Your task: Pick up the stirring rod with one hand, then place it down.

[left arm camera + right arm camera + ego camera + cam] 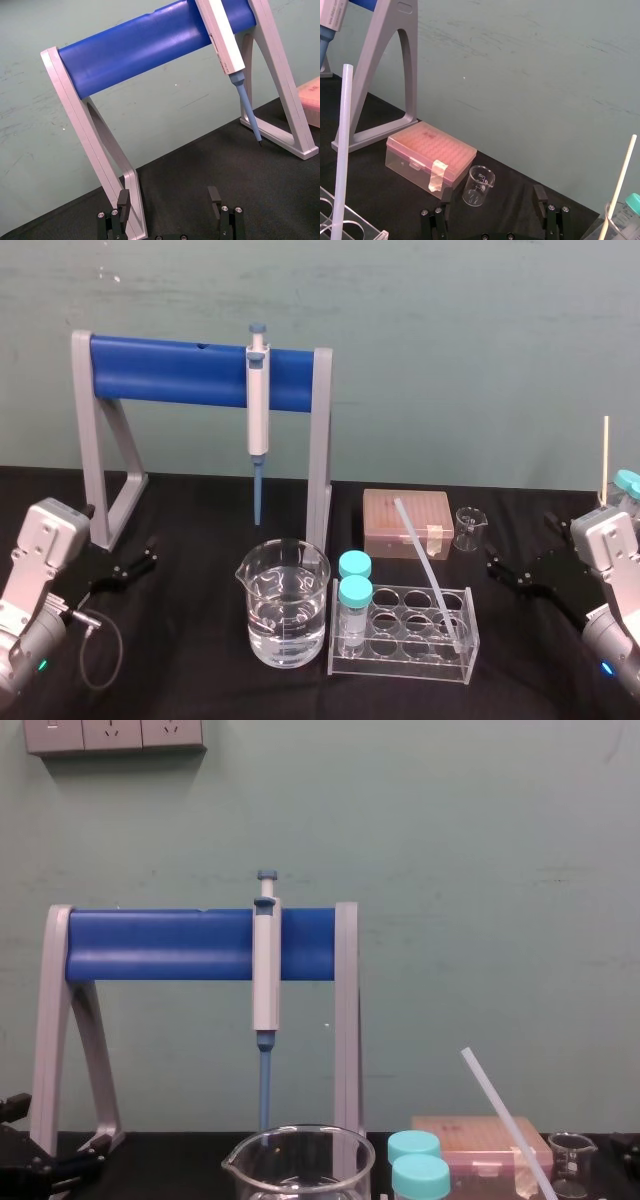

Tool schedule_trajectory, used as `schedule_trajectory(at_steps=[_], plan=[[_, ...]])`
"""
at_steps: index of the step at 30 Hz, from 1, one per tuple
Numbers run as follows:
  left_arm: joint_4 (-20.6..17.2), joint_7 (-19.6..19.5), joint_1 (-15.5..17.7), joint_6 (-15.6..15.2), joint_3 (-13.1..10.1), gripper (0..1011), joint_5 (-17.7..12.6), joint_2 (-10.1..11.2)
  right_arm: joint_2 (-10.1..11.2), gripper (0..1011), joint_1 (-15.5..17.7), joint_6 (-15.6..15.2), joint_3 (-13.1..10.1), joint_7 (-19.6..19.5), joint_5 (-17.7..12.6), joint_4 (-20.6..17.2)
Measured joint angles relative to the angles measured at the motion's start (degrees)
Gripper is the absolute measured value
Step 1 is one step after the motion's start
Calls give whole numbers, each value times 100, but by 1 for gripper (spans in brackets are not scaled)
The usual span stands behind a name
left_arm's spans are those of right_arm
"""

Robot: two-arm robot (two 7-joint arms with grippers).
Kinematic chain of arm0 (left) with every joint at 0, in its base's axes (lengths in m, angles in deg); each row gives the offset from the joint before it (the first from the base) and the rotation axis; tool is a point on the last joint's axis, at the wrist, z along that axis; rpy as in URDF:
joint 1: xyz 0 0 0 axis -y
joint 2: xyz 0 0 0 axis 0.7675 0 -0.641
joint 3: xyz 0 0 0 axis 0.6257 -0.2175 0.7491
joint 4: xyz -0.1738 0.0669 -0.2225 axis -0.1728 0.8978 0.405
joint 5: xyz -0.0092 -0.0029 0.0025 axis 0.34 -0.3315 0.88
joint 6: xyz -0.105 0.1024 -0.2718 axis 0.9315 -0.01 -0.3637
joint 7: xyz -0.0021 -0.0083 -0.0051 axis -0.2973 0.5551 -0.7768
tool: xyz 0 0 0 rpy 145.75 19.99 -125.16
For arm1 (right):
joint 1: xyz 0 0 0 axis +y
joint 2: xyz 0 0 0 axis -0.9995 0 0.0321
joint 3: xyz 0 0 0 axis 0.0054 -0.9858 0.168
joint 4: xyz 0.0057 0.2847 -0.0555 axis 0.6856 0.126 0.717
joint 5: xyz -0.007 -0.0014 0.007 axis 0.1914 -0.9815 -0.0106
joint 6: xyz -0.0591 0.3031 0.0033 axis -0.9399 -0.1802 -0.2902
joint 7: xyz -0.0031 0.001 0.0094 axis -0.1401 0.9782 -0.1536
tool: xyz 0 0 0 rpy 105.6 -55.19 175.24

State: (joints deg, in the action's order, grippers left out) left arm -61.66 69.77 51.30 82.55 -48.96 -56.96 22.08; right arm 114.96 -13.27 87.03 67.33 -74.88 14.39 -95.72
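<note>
The stirring rod (428, 570) is a long translucent white rod. It leans in the clear test tube rack (402, 648), lower end in a right-hand hole, top tilted back toward the pink box. It also crosses the right wrist view as the rod (342, 150) and rises at the chest view's lower right (503, 1112). My right gripper (497, 568) rests low on the black table to the right of the rack, open and empty, its gripper (492, 199) facing the small beaker. My left gripper (140, 560) sits open at the far left beside the stand's leg; its fingers (123, 200) hold nothing.
A blue and grey stand (200, 370) holds a pipette (258, 410). In front stand a large beaker of water (283, 605) and two teal-capped tubes (354, 605) in the rack. A pink tip box (407, 523), small beaker (467, 528) and a cream stick (605, 455) lie right.
</note>
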Motion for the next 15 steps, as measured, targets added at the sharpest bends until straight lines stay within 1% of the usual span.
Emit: schedule_trajectory(at_steps=[15], plan=[[0,0,0,0,0,1000,0,0,0,1003,0,0,0,0,0,0]])
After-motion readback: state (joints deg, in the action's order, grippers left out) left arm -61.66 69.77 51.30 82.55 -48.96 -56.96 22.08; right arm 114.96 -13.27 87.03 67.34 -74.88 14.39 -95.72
